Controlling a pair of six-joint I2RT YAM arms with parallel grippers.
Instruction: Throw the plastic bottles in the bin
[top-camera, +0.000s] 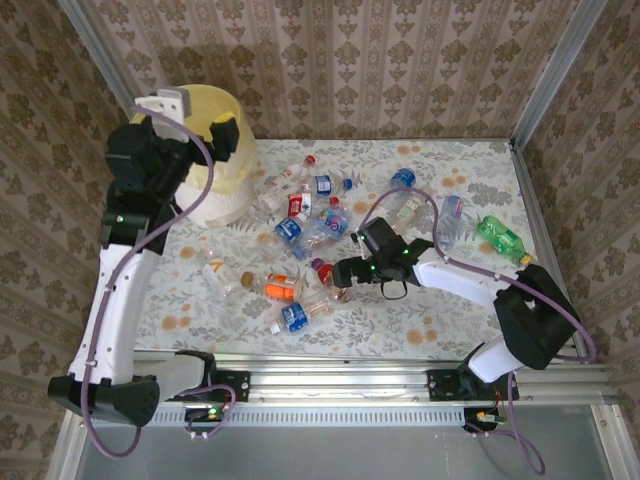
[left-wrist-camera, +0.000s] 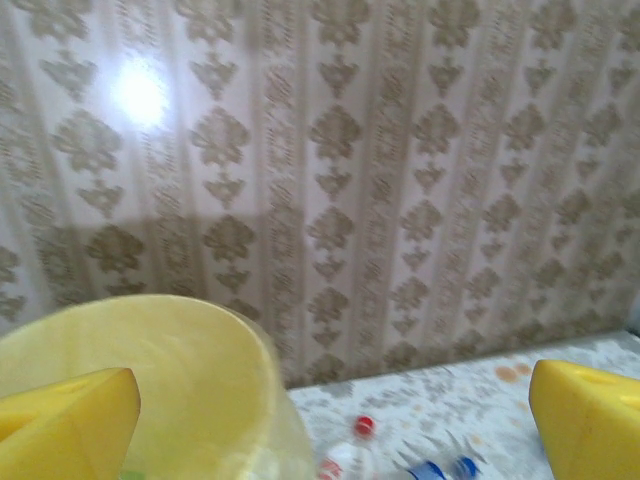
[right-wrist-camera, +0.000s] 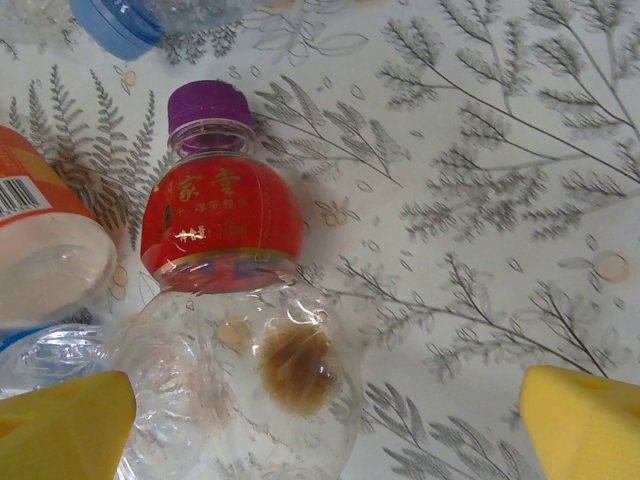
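Right claw (right-wrist-camera: 330, 425) wide above the purple-capped bottle (right-wrist-camera: 225, 300).
Centre its crumpled belly between the fingers (right-wrist-camera: 60, 425), then close gently; left claw (left-wrist-camera: 330, 420) gapes empty over the bin (left-wrist-camera: 180, 350).

Clear plastic bottles (top-camera: 290, 231), red, blue and orange labels, scattered flat mid-table; yellow-lined white bin (top-camera: 228, 192) upright far left.

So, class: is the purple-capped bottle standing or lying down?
Lying down: the purple-capped bottle rests on its side on the table.
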